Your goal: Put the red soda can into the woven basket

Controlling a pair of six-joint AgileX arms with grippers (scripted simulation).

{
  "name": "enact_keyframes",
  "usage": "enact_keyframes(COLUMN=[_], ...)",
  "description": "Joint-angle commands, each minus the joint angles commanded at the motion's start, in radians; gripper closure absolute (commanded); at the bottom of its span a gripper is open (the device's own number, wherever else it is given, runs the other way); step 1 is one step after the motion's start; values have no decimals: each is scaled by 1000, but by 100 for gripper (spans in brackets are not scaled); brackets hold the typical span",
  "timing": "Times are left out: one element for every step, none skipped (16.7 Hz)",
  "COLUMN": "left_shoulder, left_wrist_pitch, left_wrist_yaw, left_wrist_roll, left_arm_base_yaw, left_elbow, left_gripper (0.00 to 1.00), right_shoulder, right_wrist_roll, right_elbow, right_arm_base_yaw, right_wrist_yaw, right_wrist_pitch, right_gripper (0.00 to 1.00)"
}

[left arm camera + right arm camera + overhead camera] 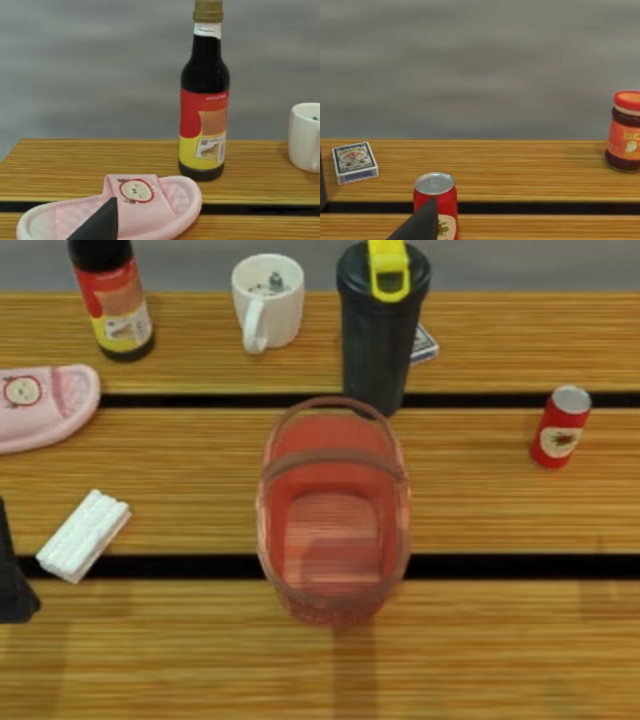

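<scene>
- The red can (560,427) stands upright at the surface's (480,480) right side, well apart from the basket (333,510) at centre.
- Neither claw's opening can be told; nothing looks held.
- Risk: a careless approach could tip the slim can, or it may catch the basket's handle.

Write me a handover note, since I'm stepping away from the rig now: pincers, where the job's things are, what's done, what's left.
Left pincer: only a dark tip shows over the pink slipper; parked at the table's left edge.
Right pincer: a dark tip beside the red soda can; holding nothing visible.
The can stands upright right of the woven basket, apart from it.
The basket is empty.
Done: nothing yet.
Left: grasp the can, lift it, lower it into the basket.
</scene>
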Motion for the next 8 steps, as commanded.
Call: enact_keyframes(left_shoulder=[0,0,0,0,0,0,0,0], left_wrist_pitch=[0,0,0,0,0,0,0,0], left_wrist_yaw=[0,0,0,0,0,0,0,0], left_wrist_roll=[0,0,0,0,0,0,0,0], left_arm_base_yaw=[0,0,0,0,0,0,0,0], left_elbow=[0,0,0,0,0,0,0,0], left_gripper=[0,0,0,0,0,0,0,0], right_shoulder=[0,0,10,30,61,102,154,217], right_wrist_roll=[0,0,-3,-8,-17,-28,-43,-59], right_elbow=[0,0,10,30,61,102,154,216], right_arm_base_yaw=[0,0,1,4,7,11,16,21], right_wrist_yaw=[0,0,0,-1,-2,-3,-4,-5], right_wrist_pitch=[0,0,-7,-20,-41,-69,-103,-142], right_gripper=[0,0,0,0,0,0,0,0])
